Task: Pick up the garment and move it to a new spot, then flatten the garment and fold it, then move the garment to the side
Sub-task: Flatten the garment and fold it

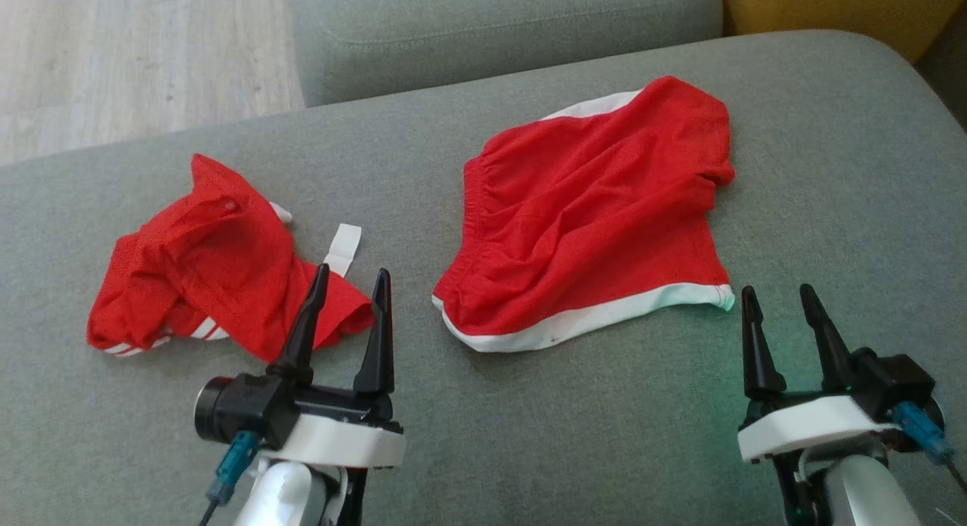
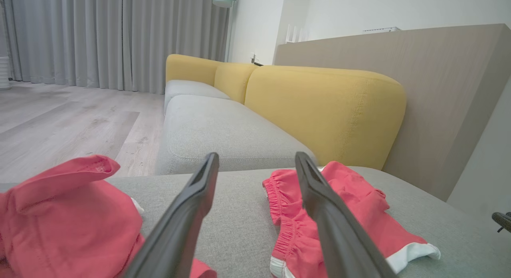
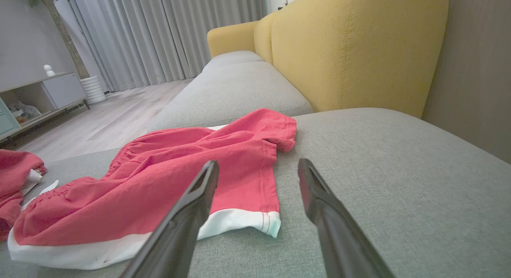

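Red shorts (image 1: pixel 589 216), white-trimmed, on grey sofa seat (image 1: pixel 604 435).
Left pincer (image 1: pixel 353 273), right pincer (image 1: pixel 778 288): both spread apart, empty; crumpled red garment (image 1: pixel 204 261) at left.

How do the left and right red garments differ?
The left garment lies bunched up; the right garment is spread fairly flat, though wrinkled. The left garment shows thin white stripes; the right garment has a broad white hem band. The right garment covers more of the grey cushion than the left garment. Both are red and lie on it.
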You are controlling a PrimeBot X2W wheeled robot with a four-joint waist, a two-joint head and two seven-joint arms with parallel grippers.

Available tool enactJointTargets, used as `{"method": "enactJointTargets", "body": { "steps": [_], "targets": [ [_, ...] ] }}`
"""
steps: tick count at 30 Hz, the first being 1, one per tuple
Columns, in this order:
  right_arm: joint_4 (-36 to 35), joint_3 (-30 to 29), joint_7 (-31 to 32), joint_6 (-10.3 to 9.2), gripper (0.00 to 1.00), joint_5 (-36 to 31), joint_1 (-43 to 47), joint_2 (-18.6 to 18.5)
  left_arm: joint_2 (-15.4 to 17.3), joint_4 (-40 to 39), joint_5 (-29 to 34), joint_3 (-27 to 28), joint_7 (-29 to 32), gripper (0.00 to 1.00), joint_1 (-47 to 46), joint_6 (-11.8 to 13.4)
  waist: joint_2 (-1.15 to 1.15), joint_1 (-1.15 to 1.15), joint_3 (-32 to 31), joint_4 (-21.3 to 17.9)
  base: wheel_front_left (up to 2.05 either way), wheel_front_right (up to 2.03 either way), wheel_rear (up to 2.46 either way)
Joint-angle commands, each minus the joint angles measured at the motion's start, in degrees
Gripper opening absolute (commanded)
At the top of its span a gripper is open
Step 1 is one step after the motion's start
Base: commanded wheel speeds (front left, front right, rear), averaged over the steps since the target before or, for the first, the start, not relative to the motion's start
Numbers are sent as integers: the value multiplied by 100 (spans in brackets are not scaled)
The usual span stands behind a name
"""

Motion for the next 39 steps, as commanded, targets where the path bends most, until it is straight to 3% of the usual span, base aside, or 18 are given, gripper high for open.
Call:
{"method": "enactJointTargets", "body": {
  "steps": [1,7,20,30,31,32,39],
  "targets": [
    [-221,178,-72,-4,100,77,-165,1,2,-167,42,182,-29,100,-299,31,0,0,59,-48,0,0,0],
    [-331,207,-73,-4,100,74,-301,3,2,-190,127,128,-29,100,-454,69,0,0,240,-90,0,0,0],
    [1158,-74,465,-4,100,6,-1025,3,2,-75,180,-25,-29,100,-687,9,0,0,677,257,0,0,0],
    [2150,-210,333,-4,100,395,-1519,4,2,-36,192,-78,-29,100,-743,17,0,0,774,400,0,0,0],
    [2223,-187,320,-4,92,415,-1561,4,2,-31,196,-77,-29,100,-747,18,0,0,781,401,0,0,0],
    [2287,-169,301,-4,0,430,-1599,4,2,-25,202,-75,-29,100,-752,18,0,0,787,399,0,0,0],
    [2476,-291,125,-4,0,181,-1682,4,2,92,302,-33,-29,100,-753,-30,0,0,747,313,0,0,0]
  ]
}}
